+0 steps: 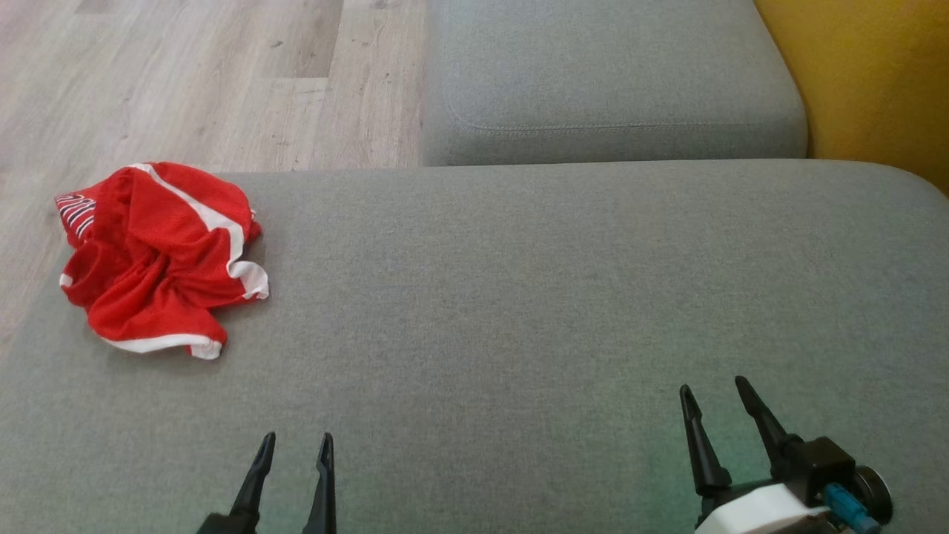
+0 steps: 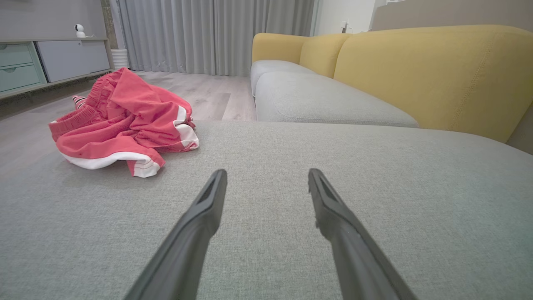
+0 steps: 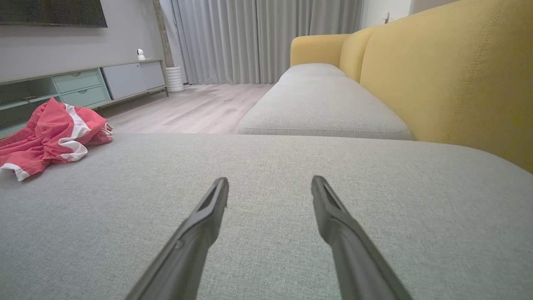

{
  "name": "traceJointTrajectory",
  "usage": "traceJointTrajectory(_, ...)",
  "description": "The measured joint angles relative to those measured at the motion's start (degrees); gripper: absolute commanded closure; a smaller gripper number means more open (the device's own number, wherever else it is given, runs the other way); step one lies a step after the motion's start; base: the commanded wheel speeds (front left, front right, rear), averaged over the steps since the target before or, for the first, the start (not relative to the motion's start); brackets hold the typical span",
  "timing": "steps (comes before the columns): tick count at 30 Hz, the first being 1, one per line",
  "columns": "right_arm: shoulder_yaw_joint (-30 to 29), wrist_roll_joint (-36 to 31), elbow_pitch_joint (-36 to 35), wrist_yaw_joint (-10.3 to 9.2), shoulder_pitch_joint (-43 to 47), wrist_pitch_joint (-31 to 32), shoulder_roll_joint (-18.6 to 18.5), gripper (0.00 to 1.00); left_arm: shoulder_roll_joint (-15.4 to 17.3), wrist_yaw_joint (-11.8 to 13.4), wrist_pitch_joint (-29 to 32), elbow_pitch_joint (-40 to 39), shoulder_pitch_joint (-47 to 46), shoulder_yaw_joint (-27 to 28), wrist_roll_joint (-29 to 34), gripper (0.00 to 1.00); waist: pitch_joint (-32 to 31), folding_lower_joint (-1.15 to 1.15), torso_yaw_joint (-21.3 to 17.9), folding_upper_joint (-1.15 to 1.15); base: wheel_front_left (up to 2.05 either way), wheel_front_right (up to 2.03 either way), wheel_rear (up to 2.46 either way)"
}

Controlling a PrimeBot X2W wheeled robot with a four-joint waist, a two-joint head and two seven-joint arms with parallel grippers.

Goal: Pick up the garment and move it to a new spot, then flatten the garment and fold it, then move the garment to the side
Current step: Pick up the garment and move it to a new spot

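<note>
Red mesh garment with white trim (image 1: 159,256) lies crumpled on the grey fabric sofa seat (image 1: 519,297), well apart from the left gripper (image 1: 296,441) and right gripper (image 1: 712,389), both with fingers spread and empty.

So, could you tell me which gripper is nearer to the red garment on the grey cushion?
Left. The left gripper, open, is nearer the robot and slightly right of the red garment, not touching it. The right gripper, also open, is much farther right across the grey cushion.

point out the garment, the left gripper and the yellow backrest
garment (image 1: 152,259), head view, crumpled red middle
left gripper (image 1: 298,437), head view, midway between fingertips
backrest (image 2: 433,71), left wrist view, front face
</note>
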Motion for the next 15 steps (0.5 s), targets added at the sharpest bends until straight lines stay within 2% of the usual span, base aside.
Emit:
traceJointTrajectory(9,-0.6,0.0,0.0,0.0,0.0,0.0,0.0,0.0,0.0,0.2,0.0,0.3,0.0,0.0,0.0,0.0,0.1,0.0,0.3,0.0,0.0,0.0,0.0)
traceJointTrajectory(15,-1.7,0.5,0.0,0.0,0.0,0.0,0.0,0.0,0.0,0.3,0.0,0.4,-0.1,0.1,0.0,0.0,0.0,0.0,2.0,0.0,0.0,0.0,0.0)
